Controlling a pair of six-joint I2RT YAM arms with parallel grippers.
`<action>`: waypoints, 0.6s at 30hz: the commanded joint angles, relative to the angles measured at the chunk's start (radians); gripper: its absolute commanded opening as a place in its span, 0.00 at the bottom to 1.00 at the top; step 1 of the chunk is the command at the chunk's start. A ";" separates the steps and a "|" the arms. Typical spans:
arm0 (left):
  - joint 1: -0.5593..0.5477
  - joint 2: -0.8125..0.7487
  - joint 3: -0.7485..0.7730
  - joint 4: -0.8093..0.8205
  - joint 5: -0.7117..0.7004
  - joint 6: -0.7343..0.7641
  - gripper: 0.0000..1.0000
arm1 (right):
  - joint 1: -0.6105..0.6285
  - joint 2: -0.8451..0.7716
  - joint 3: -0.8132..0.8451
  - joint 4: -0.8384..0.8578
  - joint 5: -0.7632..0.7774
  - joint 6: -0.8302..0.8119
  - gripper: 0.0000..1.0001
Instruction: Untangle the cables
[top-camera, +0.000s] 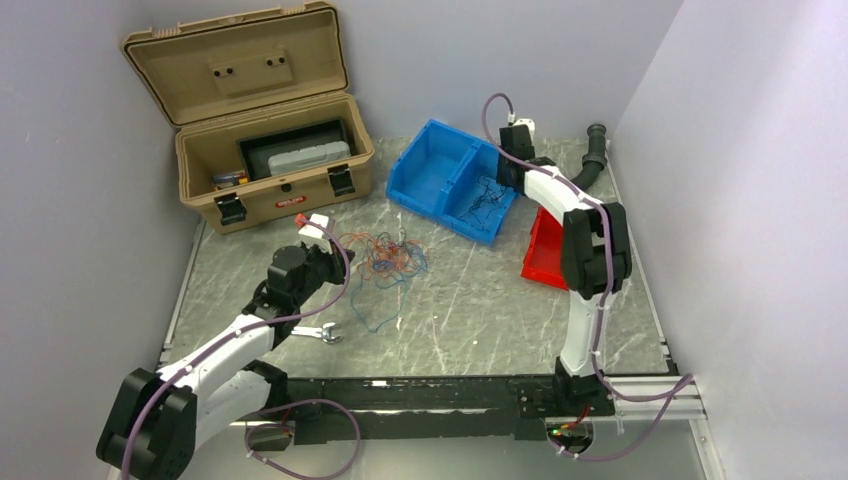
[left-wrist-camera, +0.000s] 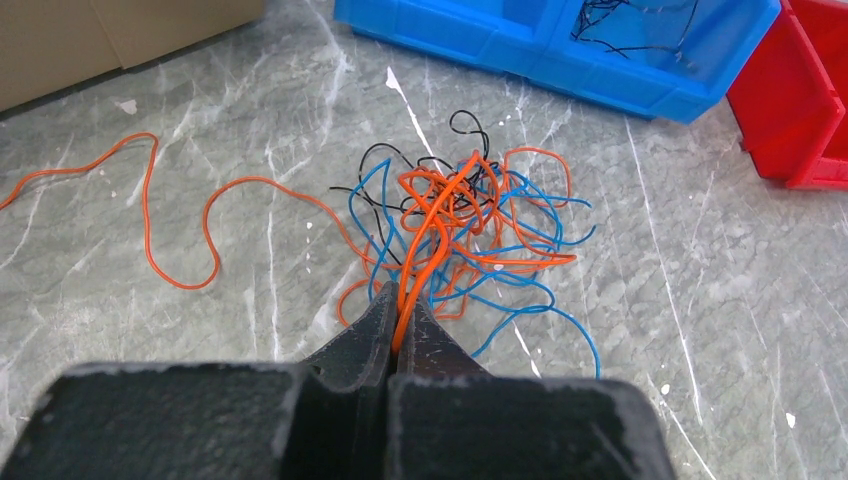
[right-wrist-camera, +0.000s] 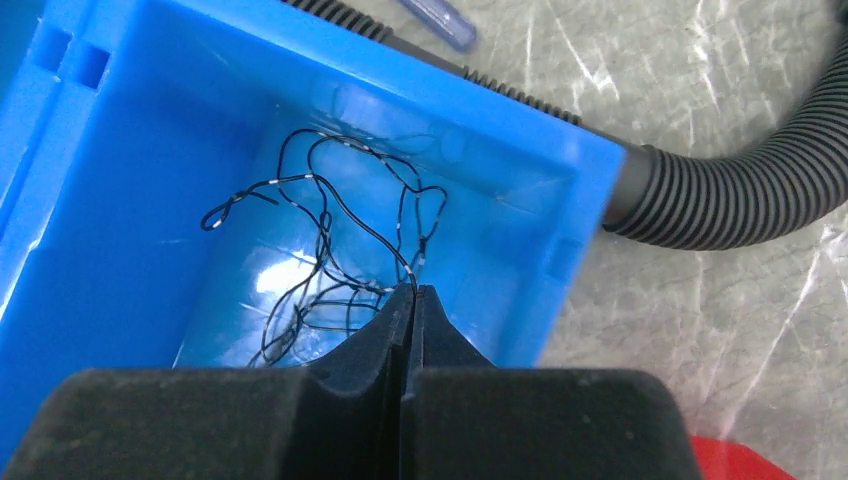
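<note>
The tangle of thin orange, blue and black cables (top-camera: 385, 262) lies on the marble table left of centre; it also shows in the left wrist view (left-wrist-camera: 470, 220). My left gripper (top-camera: 325, 250) (left-wrist-camera: 405, 297) is shut on an orange cable (left-wrist-camera: 435, 225) that runs up out of the tangle. One loose orange cable (left-wrist-camera: 180, 250) snakes away to the left. Thin black cables (right-wrist-camera: 330, 250) lie in the right compartment of the blue bin (top-camera: 440, 165). My right gripper (top-camera: 503, 178) (right-wrist-camera: 413, 291) is over that compartment, shut on a black cable.
An open tan case (top-camera: 265, 140) stands at the back left. A red bin (top-camera: 545, 250) sits right of the blue bin. A black corrugated hose (right-wrist-camera: 740, 190) runs behind the blue bin (top-camera: 592, 160). A small white-and-metal object (top-camera: 320, 333) lies near the left arm.
</note>
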 joint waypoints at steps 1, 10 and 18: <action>-0.003 -0.004 0.014 0.019 0.000 0.008 0.00 | 0.029 0.048 0.089 -0.042 0.034 -0.021 0.00; -0.003 0.035 0.024 0.051 0.051 0.025 0.00 | 0.049 0.106 0.238 -0.205 0.001 -0.025 0.30; -0.004 0.051 0.027 0.079 0.130 0.058 0.00 | 0.080 -0.134 0.110 -0.198 -0.155 -0.044 0.59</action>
